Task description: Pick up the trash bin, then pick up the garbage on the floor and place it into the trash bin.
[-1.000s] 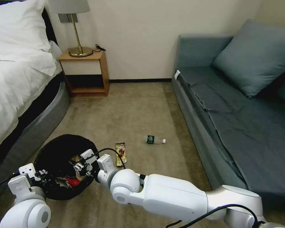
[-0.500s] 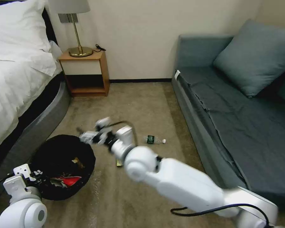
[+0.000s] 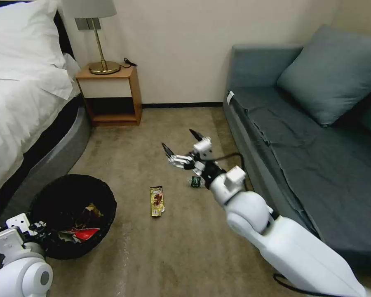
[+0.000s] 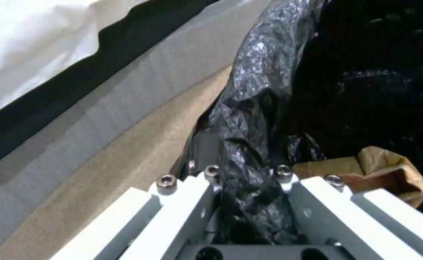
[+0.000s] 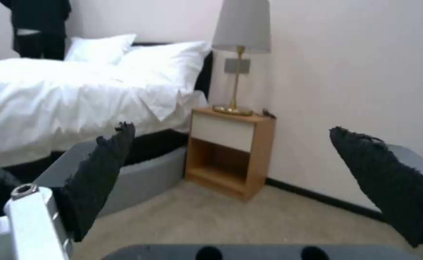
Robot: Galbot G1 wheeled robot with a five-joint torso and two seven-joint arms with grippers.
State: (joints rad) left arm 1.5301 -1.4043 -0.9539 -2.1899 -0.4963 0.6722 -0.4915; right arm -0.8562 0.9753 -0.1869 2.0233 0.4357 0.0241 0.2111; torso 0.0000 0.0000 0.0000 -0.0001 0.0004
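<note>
The black trash bin (image 3: 62, 198) sits low at the left over the floor (image 3: 165, 247), and my left gripper (image 3: 34, 227) is shut on its near rim. In the left wrist view that gripper (image 4: 245, 173) pinches the crinkled bag over the rim of the trash bin (image 4: 264, 72). Inside lie a red packet (image 3: 85, 234) and crumpled tan paper (image 3: 91, 209) (image 4: 380, 169). A brown-yellow wrapper (image 3: 156, 201) lies on the carpet. My right gripper (image 3: 180, 142) (image 5: 231, 129) hangs open above the small bottle (image 3: 196, 181), which my wrist partly hides.
A bed (image 3: 16, 103) runs along the left, with a wooden nightstand (image 3: 110, 95) and brass lamp (image 3: 99, 45) at the wall. A grey-blue sofa (image 3: 309, 140) fills the right side. Open carpet lies between them.
My right gripper rose out of the trash bin and swung right and forward to above the bottle. The bin, held by the left gripper, shifted slightly left.
</note>
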